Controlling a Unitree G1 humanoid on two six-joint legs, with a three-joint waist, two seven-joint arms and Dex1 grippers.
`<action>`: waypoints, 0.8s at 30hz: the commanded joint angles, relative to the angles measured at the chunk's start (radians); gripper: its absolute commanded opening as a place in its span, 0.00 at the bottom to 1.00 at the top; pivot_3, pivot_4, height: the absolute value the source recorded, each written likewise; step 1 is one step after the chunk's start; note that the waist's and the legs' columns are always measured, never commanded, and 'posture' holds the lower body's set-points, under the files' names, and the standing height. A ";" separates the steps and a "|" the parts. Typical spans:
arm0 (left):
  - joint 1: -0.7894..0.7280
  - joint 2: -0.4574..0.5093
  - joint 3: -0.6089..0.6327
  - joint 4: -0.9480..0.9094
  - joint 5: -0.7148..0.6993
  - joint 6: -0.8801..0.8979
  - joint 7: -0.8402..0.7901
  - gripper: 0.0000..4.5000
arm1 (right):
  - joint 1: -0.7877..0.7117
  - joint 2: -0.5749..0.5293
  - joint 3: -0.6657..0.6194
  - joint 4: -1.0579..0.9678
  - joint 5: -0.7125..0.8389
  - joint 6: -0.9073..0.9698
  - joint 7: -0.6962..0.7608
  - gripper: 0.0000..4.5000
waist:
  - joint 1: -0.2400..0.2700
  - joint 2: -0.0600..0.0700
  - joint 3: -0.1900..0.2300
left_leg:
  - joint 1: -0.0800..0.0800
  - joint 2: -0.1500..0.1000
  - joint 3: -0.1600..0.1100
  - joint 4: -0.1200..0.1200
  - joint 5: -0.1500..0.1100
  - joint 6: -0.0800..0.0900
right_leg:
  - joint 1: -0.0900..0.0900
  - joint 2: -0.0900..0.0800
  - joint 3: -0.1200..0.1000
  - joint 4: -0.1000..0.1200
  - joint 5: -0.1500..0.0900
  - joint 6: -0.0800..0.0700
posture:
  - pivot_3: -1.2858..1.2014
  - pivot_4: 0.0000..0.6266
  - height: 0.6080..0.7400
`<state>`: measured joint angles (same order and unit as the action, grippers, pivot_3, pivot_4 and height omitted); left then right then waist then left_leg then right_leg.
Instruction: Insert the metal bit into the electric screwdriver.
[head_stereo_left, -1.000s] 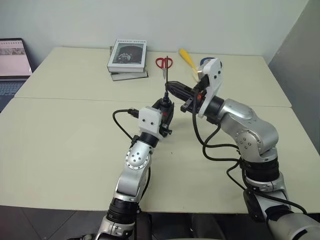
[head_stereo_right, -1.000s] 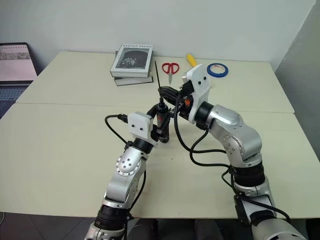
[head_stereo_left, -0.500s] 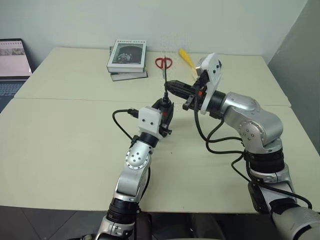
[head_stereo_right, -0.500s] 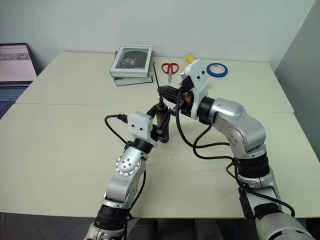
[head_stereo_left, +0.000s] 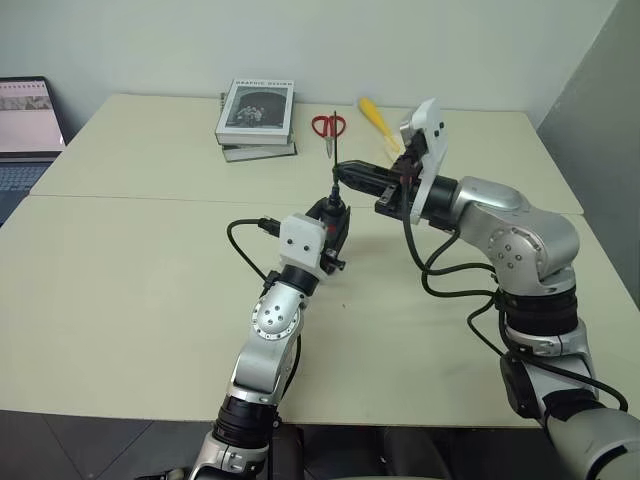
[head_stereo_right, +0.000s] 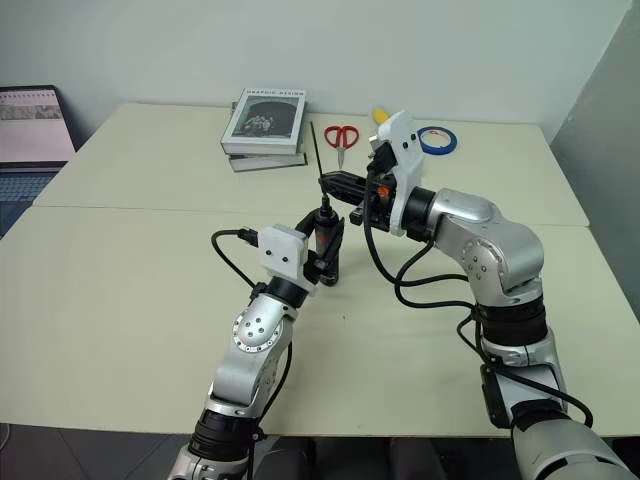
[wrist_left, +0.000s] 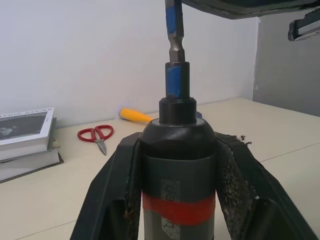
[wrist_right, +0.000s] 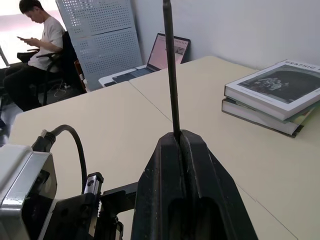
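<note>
My left jaws (head_stereo_left: 331, 222) are clamped around the electric screwdriver (wrist_left: 178, 165), holding it upright over the middle of the worktop (head_stereo_left: 130, 290), its red band between the padded fingers (wrist_left: 239, 170) and its bluish tip uppermost. The metal bit (head_stereo_right: 317, 152) stands upright with its lower end seated in that tip (in the left wrist view its hex shank with a blue band rises straight out of the collar). My right jaws (head_stereo_left: 345, 176) reach in level from the right, closed on the bit just above the screwdriver, with the thin rod rising beyond the pressed fingertips (wrist_right: 182, 145).

Further back, near the far edge of the worktop, the red-handled scissors (head_stereo_left: 327, 127) lie flat, with the yellow-handled brush (head_stereo_left: 375, 117) just to their right and a roll of blue tape (head_stereo_right: 437, 139) beyond that. A stack of books (head_stereo_left: 254, 118) sits to the left of the scissors. A laptop (head_stereo_left: 26, 125) stands open off the far left corner, and a seated person (wrist_right: 35, 47) is beyond it.
</note>
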<state>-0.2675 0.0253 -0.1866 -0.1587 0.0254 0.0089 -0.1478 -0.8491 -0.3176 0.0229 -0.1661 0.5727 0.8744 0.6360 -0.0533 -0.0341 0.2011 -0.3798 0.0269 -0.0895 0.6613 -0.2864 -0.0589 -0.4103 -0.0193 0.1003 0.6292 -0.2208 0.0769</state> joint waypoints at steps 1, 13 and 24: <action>0.002 0.000 -0.004 -0.014 0.006 -0.018 -0.005 0.37 | -0.017 -0.010 -0.003 0.027 0.033 0.013 0.046 0.00 | 0.000 0.000 0.000 | 0.000 0.000 0.000 0.000 0.000 0.000 | 0.000 0.000 0.000 0.000 0.000 0.000 | 0.52 0.24 1.00; -0.003 0.005 0.000 -0.011 0.004 -0.019 -0.013 0.37 | -0.038 -0.060 0.040 0.076 0.008 -0.106 0.221 0.00 | 0.000 0.000 0.000 | 0.000 0.000 0.000 0.000 0.000 0.000 | 0.000 0.000 0.000 0.000 0.000 0.000 | 0.52 0.24 1.00; -0.002 0.006 -0.001 -0.012 0.003 -0.021 -0.020 0.37 | -0.078 -0.079 0.043 0.142 0.033 -0.080 0.296 0.00 | 0.003 0.001 0.000 | 0.000 0.000 0.000 0.000 0.000 0.000 | 0.000 0.000 0.000 0.000 0.001 -0.002 | 0.52 0.24 1.00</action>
<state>-0.2630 0.0347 -0.1871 -0.1586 0.0240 -0.0058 -0.1674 -0.9033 -0.3943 0.0445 -0.0087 0.5712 0.7830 0.8739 -0.0501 -0.0335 0.2011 -0.3800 0.0268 -0.0896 0.6617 -0.2863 -0.0590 -0.4102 -0.0195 0.0999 0.6292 -0.2196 0.0751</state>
